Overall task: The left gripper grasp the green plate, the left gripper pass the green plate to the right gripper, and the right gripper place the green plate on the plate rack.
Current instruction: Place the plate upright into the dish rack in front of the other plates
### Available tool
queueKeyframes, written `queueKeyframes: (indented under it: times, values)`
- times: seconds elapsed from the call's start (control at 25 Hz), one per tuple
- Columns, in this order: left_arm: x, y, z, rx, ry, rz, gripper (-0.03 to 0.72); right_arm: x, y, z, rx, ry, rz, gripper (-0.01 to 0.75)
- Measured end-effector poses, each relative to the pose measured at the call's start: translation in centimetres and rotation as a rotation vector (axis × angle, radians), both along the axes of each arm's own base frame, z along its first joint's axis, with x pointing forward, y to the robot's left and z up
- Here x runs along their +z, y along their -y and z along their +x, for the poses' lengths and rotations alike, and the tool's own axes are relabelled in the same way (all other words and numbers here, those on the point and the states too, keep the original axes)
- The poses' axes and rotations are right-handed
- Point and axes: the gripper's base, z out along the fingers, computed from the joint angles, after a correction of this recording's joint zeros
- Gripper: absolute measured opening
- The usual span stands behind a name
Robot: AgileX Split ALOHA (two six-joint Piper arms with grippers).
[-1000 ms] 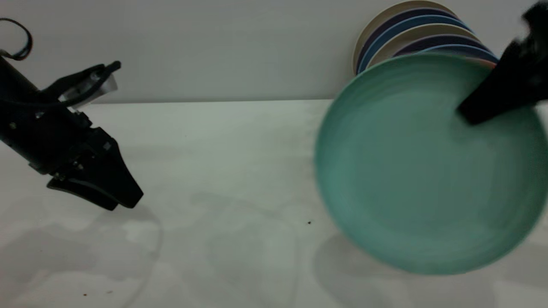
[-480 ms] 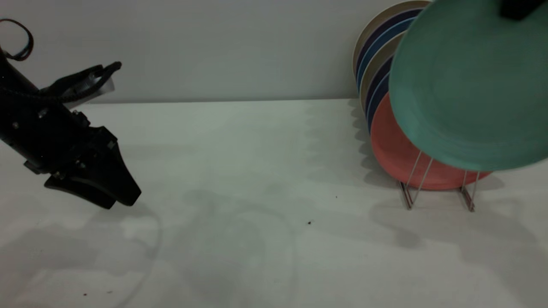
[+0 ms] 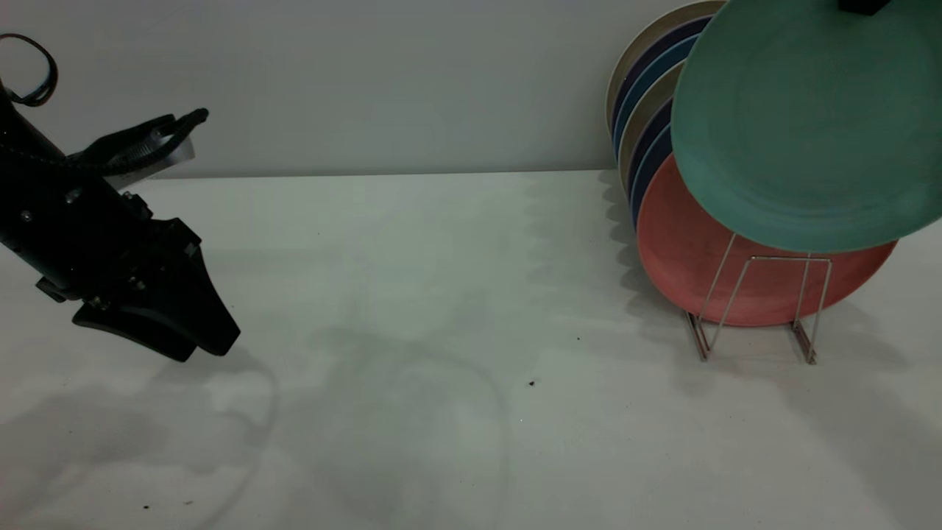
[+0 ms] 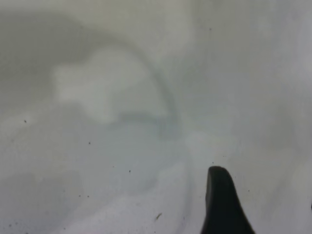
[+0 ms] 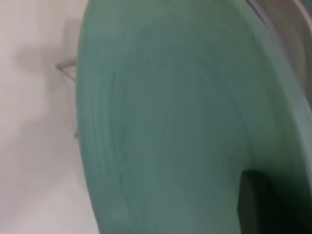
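Right gripper (image 3: 862,6) showed only as a dark tip at the top edge of the exterior view; 1 black finger (image 5: 258,202) lay against the green plate's face in the right wrist view, so it was judged clamped on the green plate (image 3: 809,125) at its upper rim. Plate hung upright in the air, above and in front of the plate rack (image 3: 758,302), its lower edge overlapping the salmon plate (image 3: 692,258) already racked behind the front wire loop.

Left gripper (image 3: 195,342) sat low at the far left over the table (image 3: 412,294), holding nothing; its jaws were open.

Risk, as judged: lowered off-line, the rim could land on a wire loop or knock the salmon plate instead of entering a free slot; a rim-only pinch could let it swing or slip.

Versus 0.5 s earlier: plate sat slightly higher, baring the front loop's top bar. Left gripper barely shifted.
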Motion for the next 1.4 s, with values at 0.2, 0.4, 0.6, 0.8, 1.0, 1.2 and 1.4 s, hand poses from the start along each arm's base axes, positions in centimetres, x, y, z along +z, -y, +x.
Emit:
queueKeyframes:
  times: [0.2, 0.4, 0.6, 0.8, 1.0, 1.2, 1.4]
  values:
    - [0.0, 0.0, 0.1, 0.006, 0.005, 0.004, 0.464, -0.1, -0.1, 0.5, 0.016, 0.045, -0.001, 0.086]
    - [0.0, -0.1, 0.2, 0.010, 0.012, 0.009, 0.464, -0.4, -0.2, 0.8, 0.038, 0.052, -0.016, 0.086]
    - [0.0, -0.1, 0.2, 0.010, 0.014, 0.010, 0.464, -1.4, -0.3, 1.2, 0.043, 0.028, -0.024, 0.086]
    - [0.0, -0.1, 0.2, 0.012, 0.018, 0.013, 0.464, -2.1, -0.3, 1.5, 0.044, 0.009, -0.029, 0.086]
    - [0.0, -0.1, 0.2, 0.013, 0.020, 0.015, 0.464, -2.9, -0.4, 1.8, 0.045, -0.008, -0.031, 0.086]
    - [0.0, -0.1, 0.3, 0.015, 0.023, 0.017, 0.464, -3.2, -0.5, 1.9, 0.043, -0.015, -0.024, 0.086]
    - [0.0, -0.2, 0.3, 0.014, 0.025, 0.018, 0.464, -3.2, -0.5, 1.9, 0.041, -0.019, -0.016, 0.098]
